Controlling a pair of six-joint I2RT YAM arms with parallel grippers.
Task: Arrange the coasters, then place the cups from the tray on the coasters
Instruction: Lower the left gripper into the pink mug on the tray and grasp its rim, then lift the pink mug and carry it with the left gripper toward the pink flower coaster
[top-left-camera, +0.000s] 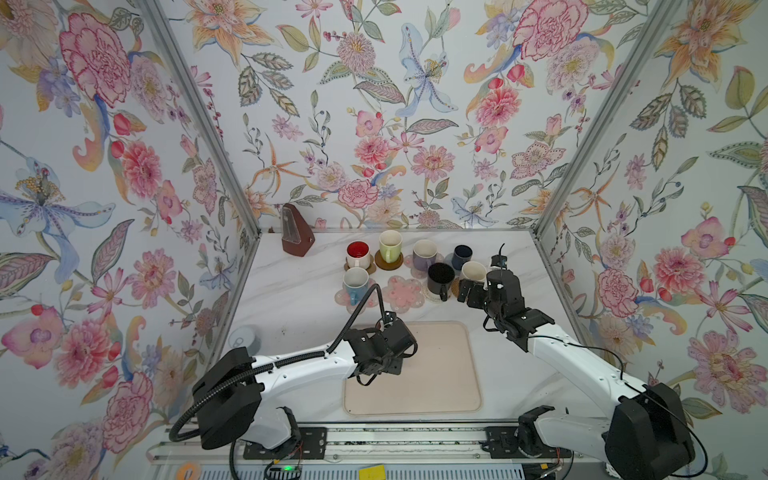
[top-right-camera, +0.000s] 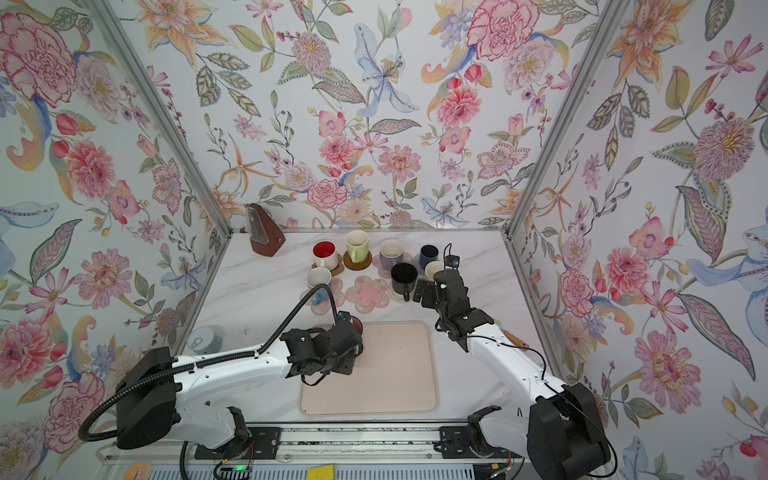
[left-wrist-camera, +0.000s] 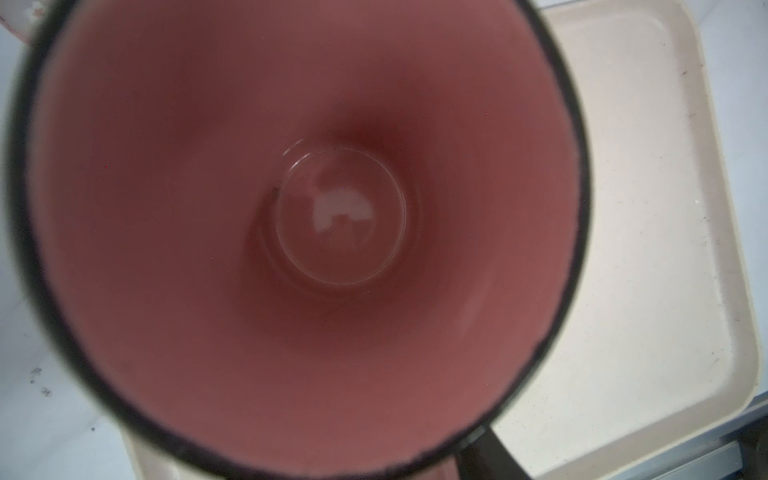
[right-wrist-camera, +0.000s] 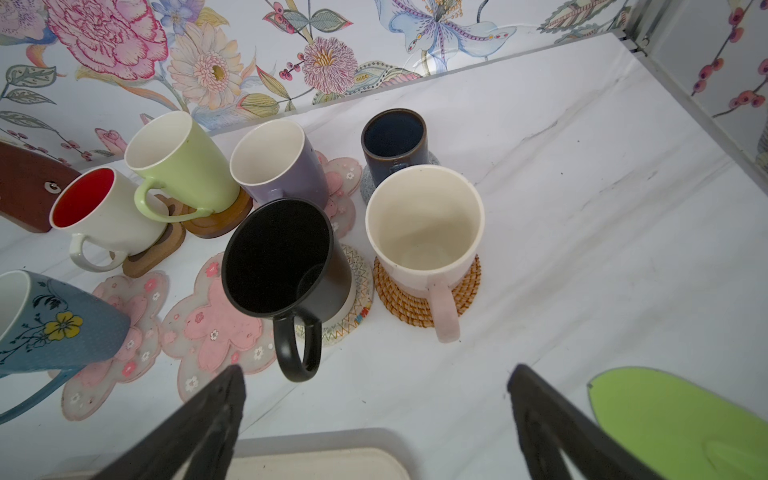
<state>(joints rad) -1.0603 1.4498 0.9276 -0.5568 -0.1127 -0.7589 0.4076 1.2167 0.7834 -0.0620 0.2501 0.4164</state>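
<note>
Left gripper (top-left-camera: 392, 332) points down over the far-left corner of the tray (top-left-camera: 436, 374), right on the pink mug (left-wrist-camera: 291, 208). The left wrist view looks straight into that mug: pink inside, dark rim, tray under it. Only one fingertip is visible, so can't tell whether the left gripper is gripping the mug or apart from it, nor whether the mug sits on the tray or is lifted.

Right gripper (right-wrist-camera: 376, 374) is spread wide with nothing between the fingers, low over the counter (top-left-camera: 291, 299), just beside the cream mug (right-wrist-camera: 424, 232).

Seven mugs stand on coasters at the back of the counter:
- red-inside white mug (top-left-camera: 358, 254) on the brown paw coaster (right-wrist-camera: 153, 257)
- light green mug (top-left-camera: 390, 245) on the dark brown disc coaster (top-left-camera: 389, 264)
- lavender mug (top-left-camera: 424, 254) on a pink flower coaster (right-wrist-camera: 343, 183)
- navy mug (top-left-camera: 462, 255) on the grey-blue coaster (right-wrist-camera: 368, 187)
- blue mug (top-left-camera: 354, 284) on a pink flower coaster (right-wrist-camera: 104, 374)
- black mug (top-left-camera: 440, 278) on the white woven coaster (right-wrist-camera: 357, 307)
- cream mug, pink handle, on the tan woven coaster (right-wrist-camera: 469, 291)

One pink flower coaster (top-left-camera: 402, 294) lies bare between the blue and black mugs.

Metronome (top-left-camera: 296, 230) in the far-left corner, white can (top-left-camera: 244, 338) at the left edge.
</note>
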